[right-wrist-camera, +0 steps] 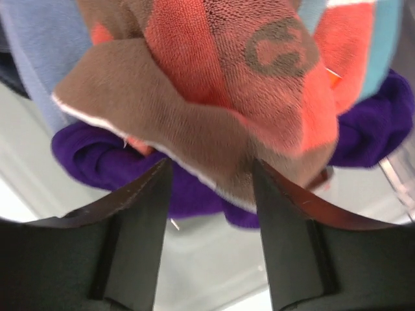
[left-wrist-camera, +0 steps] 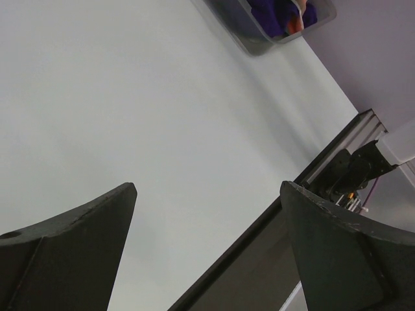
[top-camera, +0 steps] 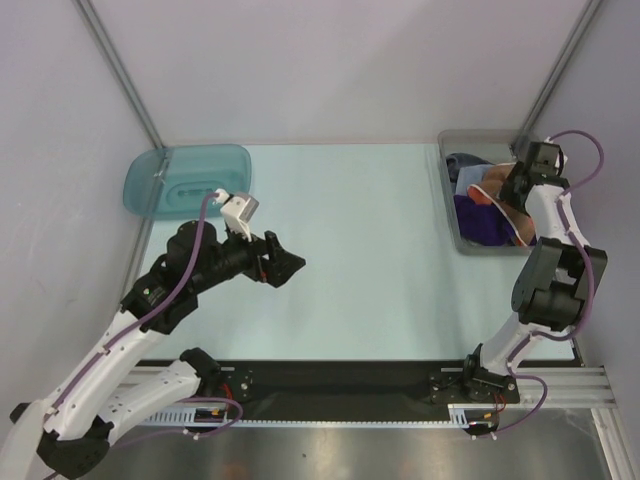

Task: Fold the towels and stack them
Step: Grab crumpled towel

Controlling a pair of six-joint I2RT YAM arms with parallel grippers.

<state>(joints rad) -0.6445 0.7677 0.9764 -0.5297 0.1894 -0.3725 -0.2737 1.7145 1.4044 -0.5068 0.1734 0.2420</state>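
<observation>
The towels lie bunched in the clear grey bin point(top-camera: 450, 205) at the table's back right: an orange-brown one with red print point(right-wrist-camera: 214, 84) on top, a deep purple one point(right-wrist-camera: 104, 162) under it, a grey-blue one point(right-wrist-camera: 39, 45) beside them. My right gripper point(right-wrist-camera: 211, 172) is down in the bin, its jaws partly apart around a hanging fold of the orange-brown towel, which touches the right finger. In the top view that gripper point(top-camera: 515, 185) covers part of the pile. My left gripper point(top-camera: 290, 265) hovers open over the table's left half, holding nothing.
A teal plastic tray point(top-camera: 185, 180) stands at the back left corner. The towel pile lies just below my right fingers. Black rails point(top-camera: 350, 385) run along the near edge, and enclosure walls stand on three sides.
</observation>
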